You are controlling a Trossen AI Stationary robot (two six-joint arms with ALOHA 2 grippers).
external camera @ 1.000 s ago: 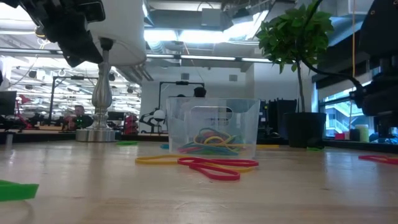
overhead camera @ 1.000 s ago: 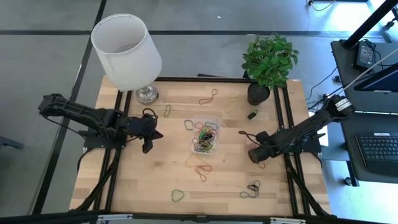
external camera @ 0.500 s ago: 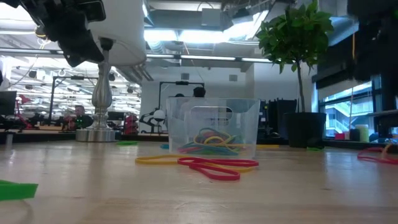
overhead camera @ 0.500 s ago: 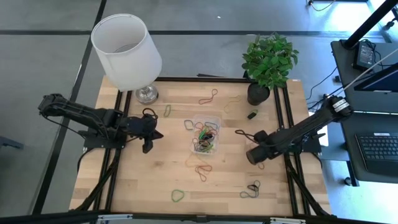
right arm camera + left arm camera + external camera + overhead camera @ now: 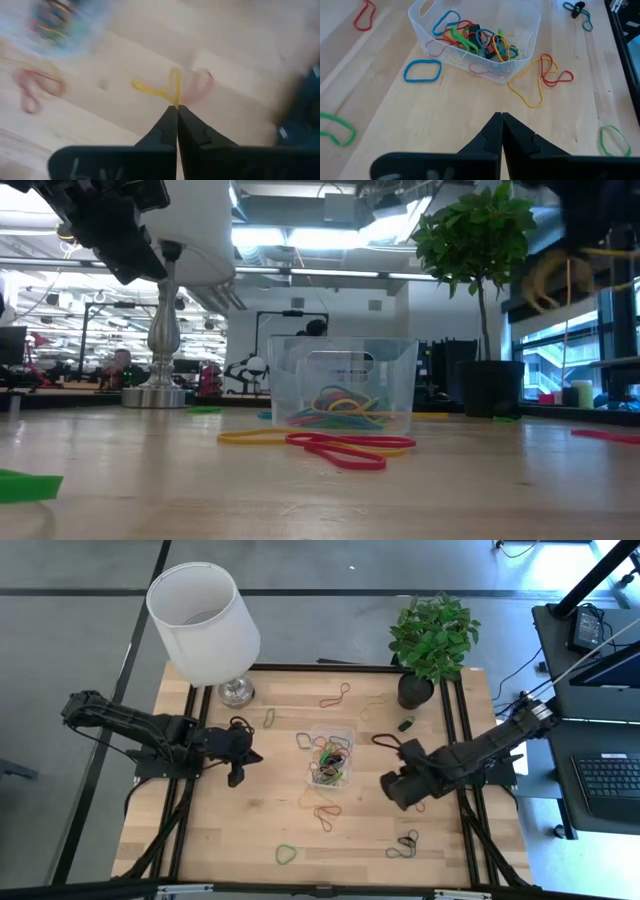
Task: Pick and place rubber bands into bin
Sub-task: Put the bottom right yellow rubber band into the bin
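The clear bin stands at the table's middle with several coloured rubber bands in it. More rubber bands lie loose around it: a red and a yellow one near it, a green one, a blue one. My right gripper, right of the bin, is shut on a yellow rubber band. My left gripper hangs shut and empty left of the bin. My right gripper pinches one end of the yellow rubber band's loop between its two fingertips. The fingers slant down from the table's right side. The rest of the loop sticks out beyond the tips, and the blurred low view shows it well above the table.
A white lamp stands at the far left corner and a potted plant at the far right, with a small black clip in front of it. A red band lies on the table below my right gripper.
My right gripper has moved up and toward the bin, from the table's right. The yellow rubber band has come up off the table with it; the red band beside it has stayed on the wood.
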